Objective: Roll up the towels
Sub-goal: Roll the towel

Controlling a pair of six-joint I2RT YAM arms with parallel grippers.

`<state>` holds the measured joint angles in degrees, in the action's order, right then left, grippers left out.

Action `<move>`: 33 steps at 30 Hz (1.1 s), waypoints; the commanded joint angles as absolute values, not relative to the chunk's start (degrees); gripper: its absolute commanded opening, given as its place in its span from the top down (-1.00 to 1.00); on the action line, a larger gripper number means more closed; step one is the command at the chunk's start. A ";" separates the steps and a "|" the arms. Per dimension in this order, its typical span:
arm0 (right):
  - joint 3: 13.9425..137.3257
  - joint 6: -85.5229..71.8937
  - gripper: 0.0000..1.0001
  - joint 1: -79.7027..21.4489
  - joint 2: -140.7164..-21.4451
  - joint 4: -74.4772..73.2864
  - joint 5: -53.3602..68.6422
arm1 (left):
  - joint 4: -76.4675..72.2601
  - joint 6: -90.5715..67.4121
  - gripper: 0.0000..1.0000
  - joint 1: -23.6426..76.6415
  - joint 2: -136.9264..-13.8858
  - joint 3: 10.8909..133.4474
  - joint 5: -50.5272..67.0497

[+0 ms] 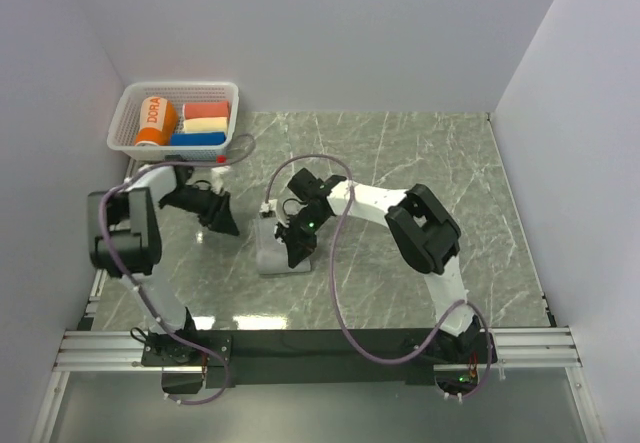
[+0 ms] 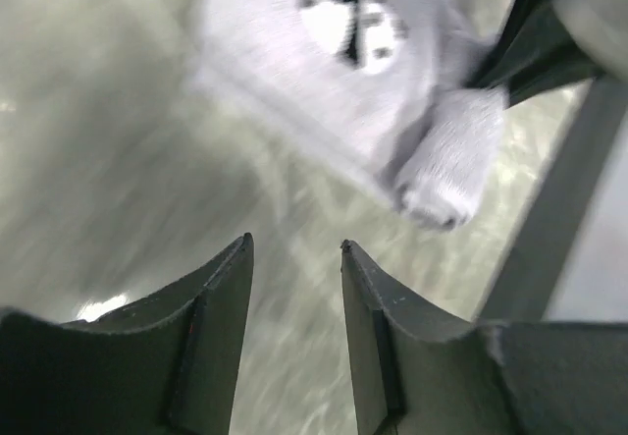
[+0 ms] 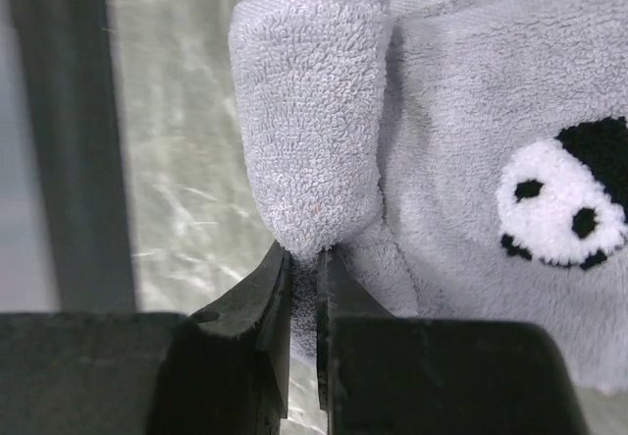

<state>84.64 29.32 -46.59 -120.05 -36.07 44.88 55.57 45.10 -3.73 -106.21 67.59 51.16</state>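
The grey towel (image 1: 272,259) lies on the green marbled table (image 1: 430,153), out in front of the two arm bases and a little left of centre. One end of it is wound into a short, fat rolled end (image 3: 312,111). The rest is spread flat, with a black-and-white panda face (image 3: 561,195) stitched in just beside the roll.

The right gripper (image 3: 302,254) is down on the towel. Its two black fingers are pressed almost together with only a sliver of gap, and they nip the terry cloth at the foot of the rolled end, where it meets the flat part.

The left gripper (image 2: 294,248) sits off to the left of the towel, near it but not touching. Its jaws stand partway apart with nothing between them, only bare table below. From its own wrist camera the towel looks blurred, with the rolled end pointing back towards the fingers.

The orange towel (image 1: 154,117) is well apart from all this. It is rolled up in the left end of the white mesh basket (image 1: 180,87) at the far left corner of the table, with the letters "DORA" showing on its side. Beside it in the same basket lie a red roll (image 1: 207,109), a cream roll (image 1: 205,123) and a blue roll (image 1: 197,139)
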 commanded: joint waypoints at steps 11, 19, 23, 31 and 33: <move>101.07 21.46 1.00 -42.01 -143.69 -57.92 55.37 | 30.70 46.78 -0.33 11.72 -53.90 34.58 35.09; 104.85 18.46 1.00 -41.75 -147.13 -59.15 55.19 | 16.54 45.53 -0.44 34.09 -53.87 28.30 17.68; 105.20 17.05 1.00 -41.31 -147.83 -58.36 55.20 | 12.75 45.79 -0.44 39.53 -58.79 28.21 14.77; 104.33 15.47 1.00 -39.55 -146.17 -56.96 54.49 | 15.63 43.60 0.55 41.48 -73.73 29.35 11.16; 103.45 14.77 0.99 -38.68 -144.41 -56.69 54.23 | 18.80 43.16 0.73 41.40 -74.36 29.62 12.56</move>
